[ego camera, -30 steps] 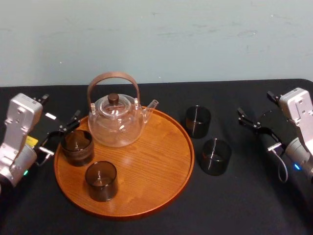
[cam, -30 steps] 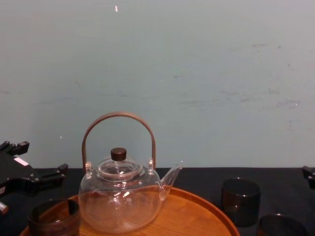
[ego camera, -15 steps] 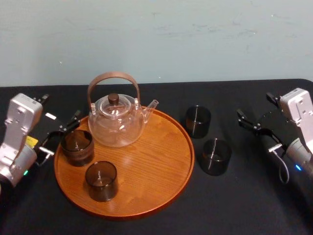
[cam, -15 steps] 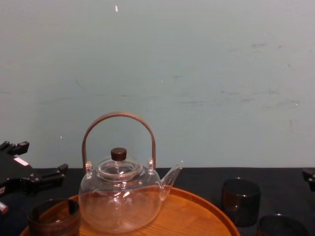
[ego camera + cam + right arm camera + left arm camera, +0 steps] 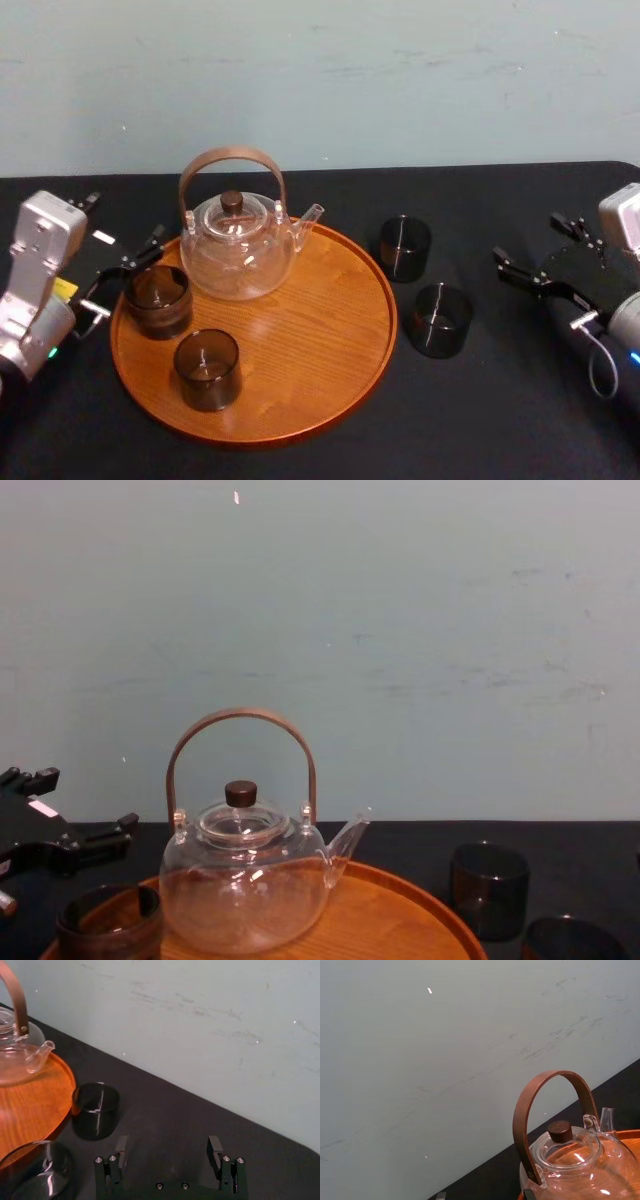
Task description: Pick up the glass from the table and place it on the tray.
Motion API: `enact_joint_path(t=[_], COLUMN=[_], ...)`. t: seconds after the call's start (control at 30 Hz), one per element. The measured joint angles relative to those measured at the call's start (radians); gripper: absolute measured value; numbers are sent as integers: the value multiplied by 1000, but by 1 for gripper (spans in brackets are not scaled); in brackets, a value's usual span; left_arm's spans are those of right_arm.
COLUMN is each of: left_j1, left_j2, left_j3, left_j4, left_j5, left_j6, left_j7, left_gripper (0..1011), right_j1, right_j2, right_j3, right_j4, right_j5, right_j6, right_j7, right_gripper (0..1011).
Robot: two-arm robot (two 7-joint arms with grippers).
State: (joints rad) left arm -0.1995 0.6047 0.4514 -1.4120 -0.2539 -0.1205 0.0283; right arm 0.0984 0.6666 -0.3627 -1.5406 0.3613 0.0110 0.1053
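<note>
The right claw [image 5: 525,237] has drawn back toward the right edge of the head view, away from the tray [image 5: 300,340], its fingers spread wide. Just right of the tray, on the counter [image 5: 480,420], stand the far glass [image 5: 405,248] and the near glass [image 5: 440,320] (cut off at the chest view's bottom edge). The left claw [image 5: 125,217], also spread, sits at the tray's left rim.

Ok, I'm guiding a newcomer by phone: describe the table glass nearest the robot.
Find the round wooden tray on the black table. Two dark glasses stand off its right rim, toward the right gripper. Yours is the nearer glass, in front of the far glass.
</note>
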Motion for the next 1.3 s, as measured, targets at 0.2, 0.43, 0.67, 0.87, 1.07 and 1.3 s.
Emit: enact_joint_path(t=[0.2,0.43,0.67,0.87,1.07,1.3], left_j1=[0,0,0,0,0,0], left_j2=[0,0,0,0,0,0], left_j3=[0,0,0,0,0,0], left_j4=[0,0,0,0,0,0], left_j5=[0,0,0,0,0,0], left_j6=[0,0,0,0,0,0], left_j7=[0,0,0,0,0,0], left_gripper=[1001,1001,1001,1001,1001,1001], right_j1=[-48,-115,-153,-166,-168,-161], right_j2=[25,67,90,96,93,80], right_j3=[30,62,75,76,63,44], right_j4=[-51,-120,-157,-173,-180,-182], right_j5=[35,70,77,70,50,27], right_j6=[42,99,128,152,171,187], right_j7=[29,83,123,152,183,219], right_gripper=[1002,1002,1003,1002,1003,1002])
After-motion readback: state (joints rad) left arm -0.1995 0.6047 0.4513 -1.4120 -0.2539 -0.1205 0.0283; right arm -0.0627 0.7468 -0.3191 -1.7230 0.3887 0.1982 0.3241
